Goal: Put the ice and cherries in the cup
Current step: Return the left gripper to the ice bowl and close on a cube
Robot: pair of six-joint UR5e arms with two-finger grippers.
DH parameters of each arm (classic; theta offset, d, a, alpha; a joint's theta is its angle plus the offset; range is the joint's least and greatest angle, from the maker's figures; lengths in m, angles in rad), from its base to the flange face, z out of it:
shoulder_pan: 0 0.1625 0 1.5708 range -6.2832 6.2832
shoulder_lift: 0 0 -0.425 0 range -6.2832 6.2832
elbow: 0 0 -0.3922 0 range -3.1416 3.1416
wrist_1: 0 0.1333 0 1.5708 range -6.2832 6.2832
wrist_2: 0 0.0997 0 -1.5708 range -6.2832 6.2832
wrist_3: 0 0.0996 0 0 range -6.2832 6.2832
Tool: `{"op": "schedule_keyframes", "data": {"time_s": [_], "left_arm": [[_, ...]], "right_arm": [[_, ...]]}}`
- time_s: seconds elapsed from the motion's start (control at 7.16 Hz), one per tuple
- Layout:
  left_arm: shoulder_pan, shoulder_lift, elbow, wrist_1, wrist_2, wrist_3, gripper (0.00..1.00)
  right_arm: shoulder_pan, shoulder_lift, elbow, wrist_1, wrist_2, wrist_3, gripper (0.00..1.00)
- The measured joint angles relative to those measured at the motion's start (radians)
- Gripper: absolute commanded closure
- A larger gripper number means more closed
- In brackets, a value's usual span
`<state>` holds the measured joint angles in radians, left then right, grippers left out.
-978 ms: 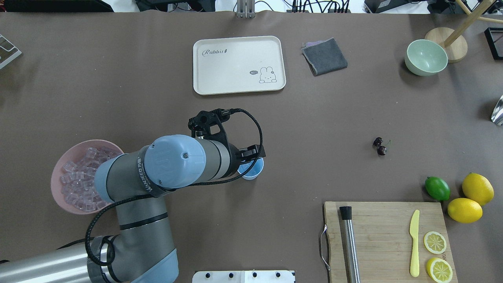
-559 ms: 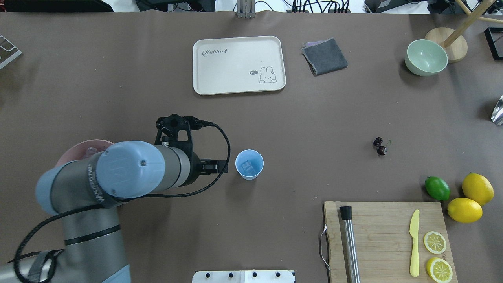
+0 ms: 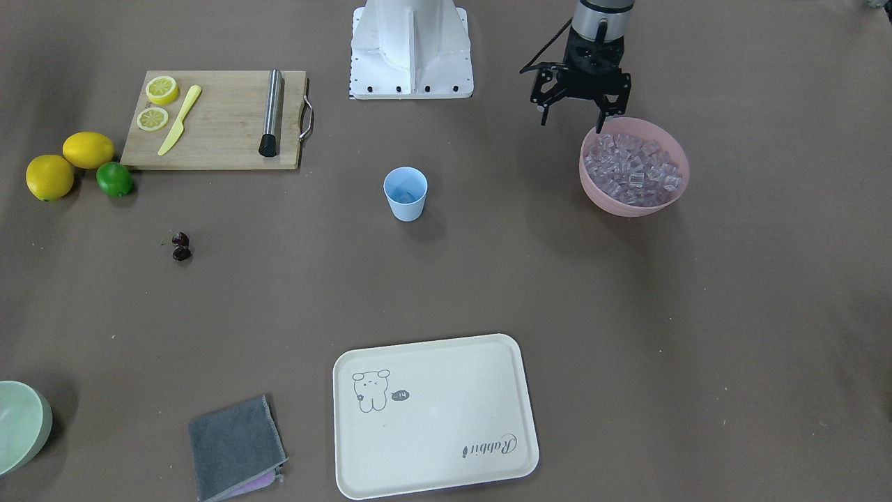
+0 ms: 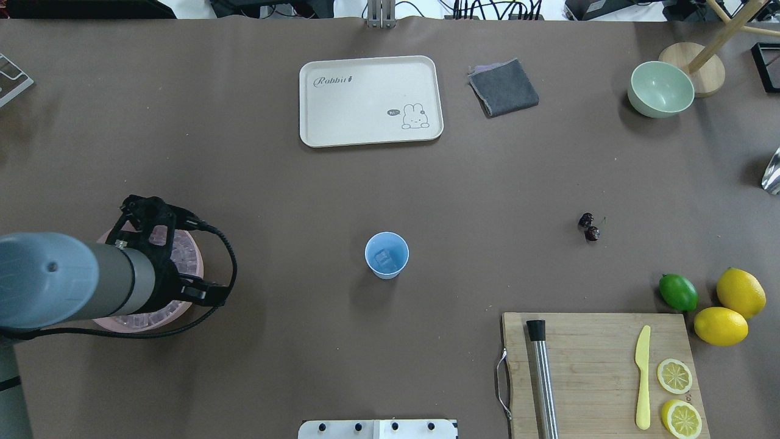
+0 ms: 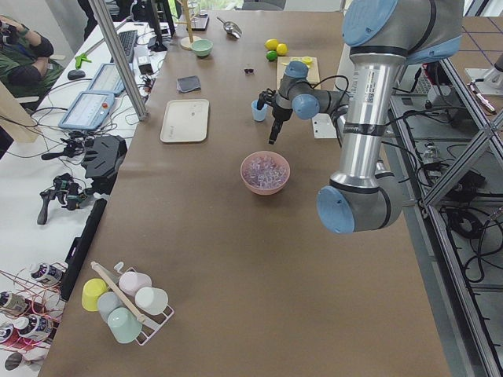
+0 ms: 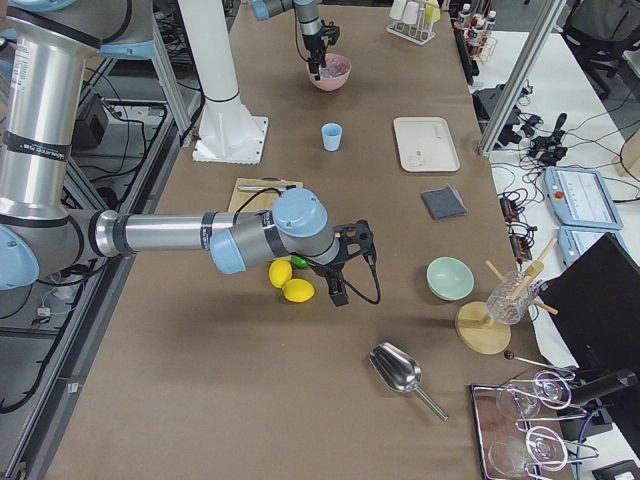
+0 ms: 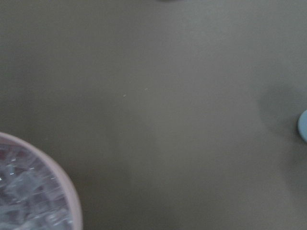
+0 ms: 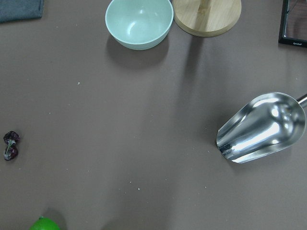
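Ice (image 3: pixel 633 171) in pink bowl (image 3: pixel 631 208) | left gripper (image 3: pixel 571 124) spread, above bowl's edge

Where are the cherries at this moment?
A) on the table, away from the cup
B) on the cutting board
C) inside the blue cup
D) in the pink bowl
A: the cherries lie on the table, well apart from the cup, which holds only ice.

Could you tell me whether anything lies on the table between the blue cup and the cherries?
Nothing: the stretch from the cup to the cherries is bare brown table cover, as the overhead view shows.
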<state>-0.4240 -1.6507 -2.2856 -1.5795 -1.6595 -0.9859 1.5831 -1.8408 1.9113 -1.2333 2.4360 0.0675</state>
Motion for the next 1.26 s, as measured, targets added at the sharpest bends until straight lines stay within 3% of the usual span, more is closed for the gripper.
{"op": "schedule_keyframes", "data": {"time_s": [0.28,0.42,0.98,1.26], "left_arm": [[-0.002,0.18,0.014,-0.194,-0.003,0.069,0.01],[-0.002,0.218,0.035,-0.247,-0.004,0.078,0.01],[-0.002,0.189,0.139,-0.305,-0.012,0.03,0.02],[-0.014,0.186,0.17,-0.34,-0.066,-0.006,0.02]], "right_arm": [[0.0,0.0,0.0,0.0,-0.001,0.0,0.0],[0.0,0.0,0.0,0.0,-0.002,-0.001,0.0],[0.0,0.003,0.0,0.0,-0.002,0.0,0.0],[-0.001,0.003,0.0,0.0,-0.002,0.0,0.0]]}}
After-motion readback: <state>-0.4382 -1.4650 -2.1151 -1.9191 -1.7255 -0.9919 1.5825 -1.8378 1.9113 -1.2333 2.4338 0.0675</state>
